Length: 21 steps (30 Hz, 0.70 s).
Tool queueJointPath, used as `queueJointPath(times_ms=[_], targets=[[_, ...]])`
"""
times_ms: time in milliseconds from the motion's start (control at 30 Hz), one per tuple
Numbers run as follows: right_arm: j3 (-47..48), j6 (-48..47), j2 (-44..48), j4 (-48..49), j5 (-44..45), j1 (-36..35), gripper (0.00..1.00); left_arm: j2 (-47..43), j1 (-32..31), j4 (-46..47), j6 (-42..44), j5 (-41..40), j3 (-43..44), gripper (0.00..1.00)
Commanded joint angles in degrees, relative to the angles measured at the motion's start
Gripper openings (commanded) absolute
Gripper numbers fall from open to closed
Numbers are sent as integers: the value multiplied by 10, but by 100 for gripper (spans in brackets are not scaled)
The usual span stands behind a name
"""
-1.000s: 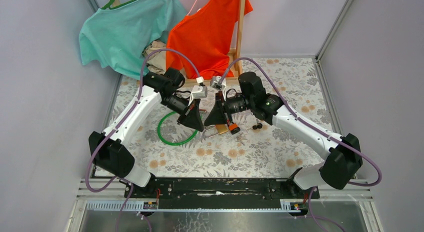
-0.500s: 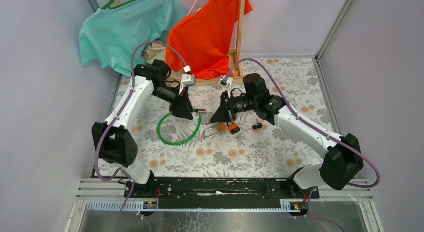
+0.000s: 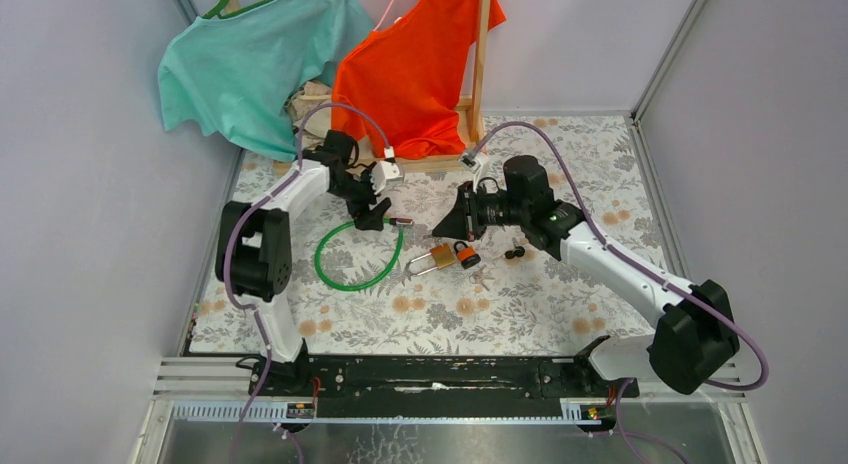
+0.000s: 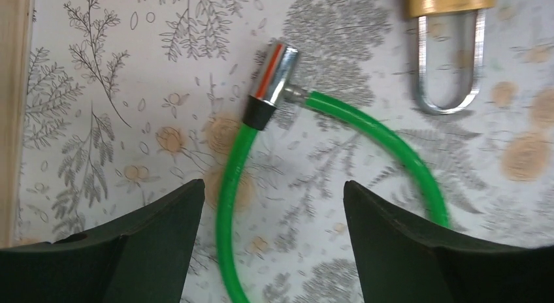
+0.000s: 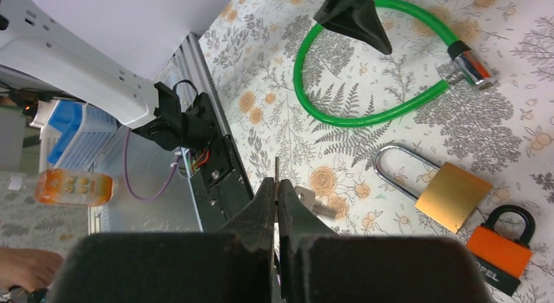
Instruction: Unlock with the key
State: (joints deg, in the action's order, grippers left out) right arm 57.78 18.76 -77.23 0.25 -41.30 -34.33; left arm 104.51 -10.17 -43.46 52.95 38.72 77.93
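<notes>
A brass padlock lies on the floral table with its shackle closed, beside a small orange padlock. My right gripper hovers just behind them, shut on a thin metal key seen edge-on, its tip poking out past the fingertips. My left gripper is open and empty, low over the green cable lock near its chrome head. One strand of the cable runs between its fingers.
A second silver key lies loose on the table near the brass padlock. Small black keys sit to the right of the orange padlock. A wooden rack with a teal shirt and an orange shirt stands at the back.
My left gripper has opened and drawn back to the left, from beside the brass padlock to over the green cable. The right gripper has moved slightly back, still shut on the key.
</notes>
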Motion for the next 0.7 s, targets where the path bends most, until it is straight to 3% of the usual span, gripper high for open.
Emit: queueJointPath(times_ms=[0,233,433,600,667], targets=[[-6,11,40,35,46,6,0,50,-8,73,76,-52,29,85],[6,39,23,19,35,22,0,65,-13,197,138,-63,-34,86],[15,47,9,21,29,22,0,83,-13,200,165,-78,-47,82],[22,43,2,20,30,22,0,78,-22,222,174,-72,-73,66],[22,39,4,18,36,23,0,71,-29,222,193,-65,-84,44]])
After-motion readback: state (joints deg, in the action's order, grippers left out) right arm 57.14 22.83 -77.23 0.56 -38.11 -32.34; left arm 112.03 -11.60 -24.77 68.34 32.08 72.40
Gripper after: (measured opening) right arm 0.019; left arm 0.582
